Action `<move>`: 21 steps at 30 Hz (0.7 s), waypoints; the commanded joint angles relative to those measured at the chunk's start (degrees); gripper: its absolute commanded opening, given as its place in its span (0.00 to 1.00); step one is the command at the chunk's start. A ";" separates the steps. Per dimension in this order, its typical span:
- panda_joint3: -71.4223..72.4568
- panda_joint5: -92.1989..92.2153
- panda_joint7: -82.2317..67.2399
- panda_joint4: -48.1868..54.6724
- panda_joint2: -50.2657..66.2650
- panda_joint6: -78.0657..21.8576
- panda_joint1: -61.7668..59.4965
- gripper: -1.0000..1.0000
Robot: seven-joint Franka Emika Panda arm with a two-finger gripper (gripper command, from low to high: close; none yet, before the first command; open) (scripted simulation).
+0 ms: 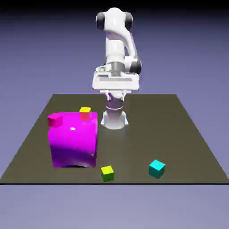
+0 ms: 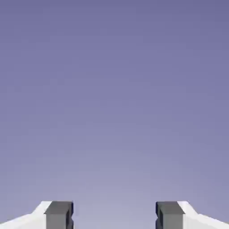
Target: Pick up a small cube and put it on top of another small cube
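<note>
The small cube (image 1: 107, 172), lime with a yellow top and green sides, lies near the table's front edge in the exterior view. My gripper (image 1: 115, 85) hangs high over the back of the table, far from the cube and facing outward. In the hand view the gripper (image 2: 114, 217) shows two grey fingertips (image 2: 58, 214) set wide apart with nothing between them, and only the blue-violet backdrop lies beyond. No cube appears in the hand view.
A big magenta block (image 1: 74, 138) stands at the exterior view's left. A yellow-topped cube with orange-red sides (image 1: 85, 112) and a small pink cube (image 1: 55, 119) sit at its upper corners. A cyan cube (image 1: 156, 168) lies right of the lime one.
</note>
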 commanded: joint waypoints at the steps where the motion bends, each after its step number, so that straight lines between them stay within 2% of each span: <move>1: -1.38 -0.61 -2.50 0.67 1.81 -0.36 1.46 0.50; 21: -28.97 -12.80 -52.33 14.13 37.93 -7.57 30.72 0.50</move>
